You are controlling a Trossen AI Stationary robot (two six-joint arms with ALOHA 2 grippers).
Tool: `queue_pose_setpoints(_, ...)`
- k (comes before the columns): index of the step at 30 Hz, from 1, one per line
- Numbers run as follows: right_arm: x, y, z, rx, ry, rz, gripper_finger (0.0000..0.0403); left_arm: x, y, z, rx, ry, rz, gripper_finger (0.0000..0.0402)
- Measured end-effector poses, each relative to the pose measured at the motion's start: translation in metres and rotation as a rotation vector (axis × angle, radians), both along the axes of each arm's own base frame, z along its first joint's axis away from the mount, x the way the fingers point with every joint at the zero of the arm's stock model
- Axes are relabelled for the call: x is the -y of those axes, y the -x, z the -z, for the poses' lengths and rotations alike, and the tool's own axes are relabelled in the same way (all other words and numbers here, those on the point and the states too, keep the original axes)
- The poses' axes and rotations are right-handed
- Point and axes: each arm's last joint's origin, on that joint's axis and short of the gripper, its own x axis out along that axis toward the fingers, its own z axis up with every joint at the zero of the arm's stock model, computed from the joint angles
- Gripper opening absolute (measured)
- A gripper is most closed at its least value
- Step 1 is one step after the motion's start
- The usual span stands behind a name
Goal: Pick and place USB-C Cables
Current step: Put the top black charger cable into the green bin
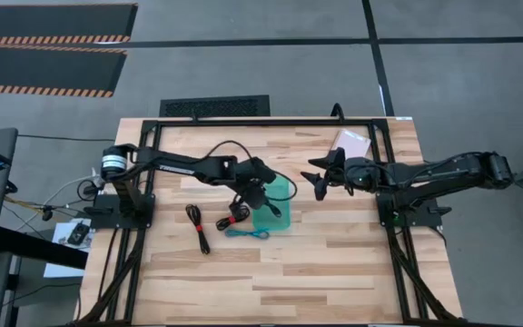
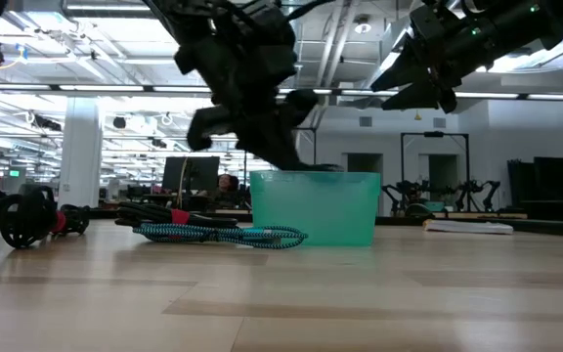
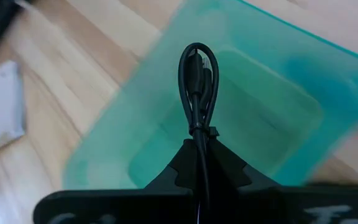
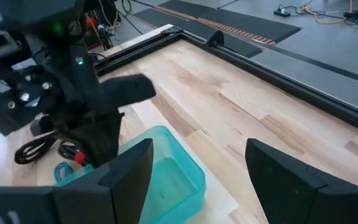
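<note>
The left gripper (image 3: 199, 163) pinches a black USB-C cable (image 3: 197, 87) above the teal tray (image 3: 278, 106), so release should wait until the loop hangs centred inside the walls, while the right gripper (image 4: 197, 168) waits nearby, fingers spread.

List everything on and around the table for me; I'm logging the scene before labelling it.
Tray: one, see-through teal, middle of the table, nothing visible inside it.
Held cable: one, black, looped, gripped above the tray.
Loose black cables: two bundles on the wood left of the tray, at least one with a red tie.
Braided cable: one, teal-blue, on the table in front of the tray.
Flat packet: one, pale pinkish, far right corner of the table.
Table: one, light wood with a black frame.
Left gripper: shut on the held cable, over the tray.
Right gripper: open, hovering right of the tray.
</note>
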Motion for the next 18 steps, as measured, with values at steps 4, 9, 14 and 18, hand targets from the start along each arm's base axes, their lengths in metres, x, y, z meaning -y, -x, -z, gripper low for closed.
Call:
queue_pose_setpoints(4, 0.0, 0.0, 0.0, 0.003, 0.002, -0.001, 0.0281, 0.003, -0.006, 0.005, -0.014, -0.01, 0.023, 0.0)
queue_pose_setpoints(9, 0.001, 0.001, 0.002, -0.023, 0.001, 0.006, 0.0281, 0.003, -0.007, 0.015, -0.046, -0.047, 0.07, 0.0)
queue_pose_setpoints(14, 0.001, 0.001, 0.003, -0.036, 0.0, 0.006, 0.0281, 0.002, -0.005, 0.015, -0.055, -0.092, 0.103, 0.0)
queue_pose_setpoints(18, 0.001, 0.001, 0.003, -0.037, 0.0, 0.006, 0.0281, 0.003, -0.006, 0.015, -0.044, -0.091, 0.117, 0.0)
